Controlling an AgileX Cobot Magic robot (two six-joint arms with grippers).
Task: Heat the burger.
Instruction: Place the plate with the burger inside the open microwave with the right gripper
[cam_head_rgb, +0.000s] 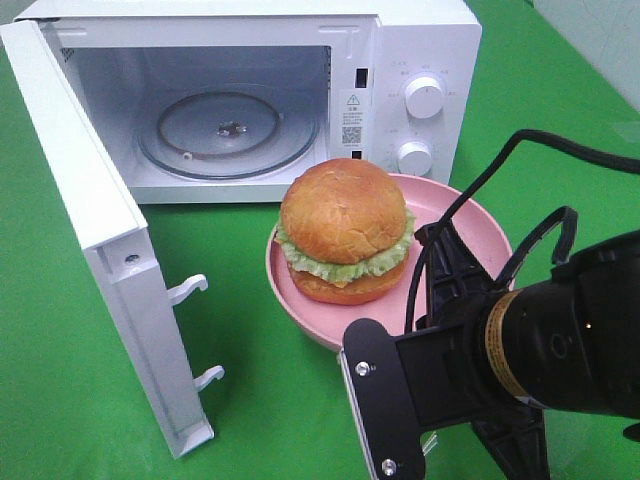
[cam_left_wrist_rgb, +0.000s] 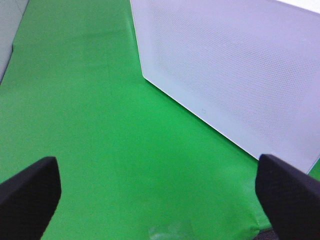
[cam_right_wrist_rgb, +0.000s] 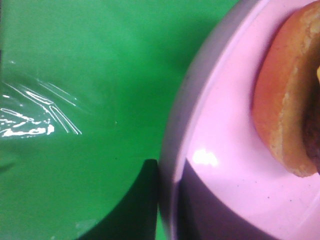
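Burger (cam_head_rgb: 345, 232), round, glossy golden-brown bun over frilly green lettuce, sits on a pink round plate (cam_head_rgb: 470, 225) just in front of the white microwave (cam_head_rgb: 425, 60), near its two knobs. The microwave door (cam_head_rgb: 90, 220) stands wide open, with the glass turntable (cam_head_rgb: 228, 132) visible inside. The black right arm (cam_head_rgb: 560, 340) reaches the plate's side farthest from the microwave. The right gripper (cam_right_wrist_rgb: 161, 222) has its fingers narrow, pinched on the plate rim, with the burger close by. The left gripper (cam_left_wrist_rgb: 157, 185) hangs beside the outer face of the microwave door, over the green cloth (cam_left_wrist_rgb: 100, 100), fingers wide, holding nothing.
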